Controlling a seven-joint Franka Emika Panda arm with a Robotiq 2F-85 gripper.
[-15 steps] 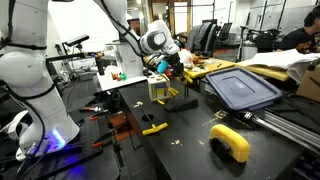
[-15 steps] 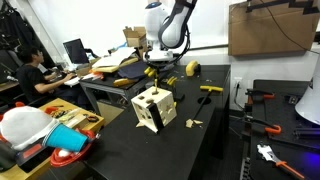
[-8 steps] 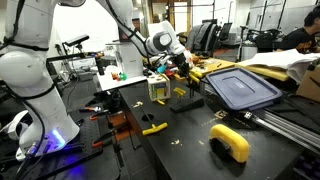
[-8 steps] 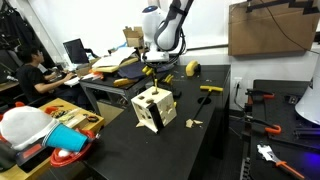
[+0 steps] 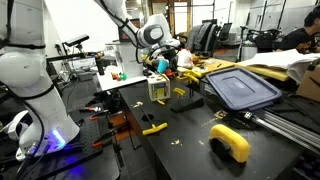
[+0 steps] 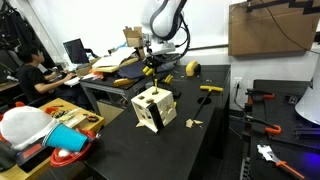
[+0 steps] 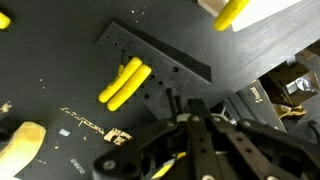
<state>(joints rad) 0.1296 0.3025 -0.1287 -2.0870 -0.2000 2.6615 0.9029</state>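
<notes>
My gripper (image 5: 166, 60) hangs above the far end of the black table (image 5: 190, 135), shut on nothing. In the wrist view the fingers (image 7: 195, 108) are pressed together, with a bit of yellow showing behind them. Below the gripper lies a black perforated plate (image 7: 150, 60) with a yellow-handled tool (image 7: 125, 82) on it. A pale wooden box with holes (image 6: 153, 108) stands nearer the table's middle, also seen as the box (image 5: 158, 88).
A yellow-handled tool (image 5: 153, 128) and a curved yellow piece (image 5: 231, 140) lie on the table. A blue lid (image 5: 240, 86) sits to one side. Red bowls (image 6: 68, 155) are stacked on a side table, and a person (image 6: 30, 70) sits at a desk beyond.
The gripper has risen a little and swung sideways with nothing in it. The things on the table have not moved.
</notes>
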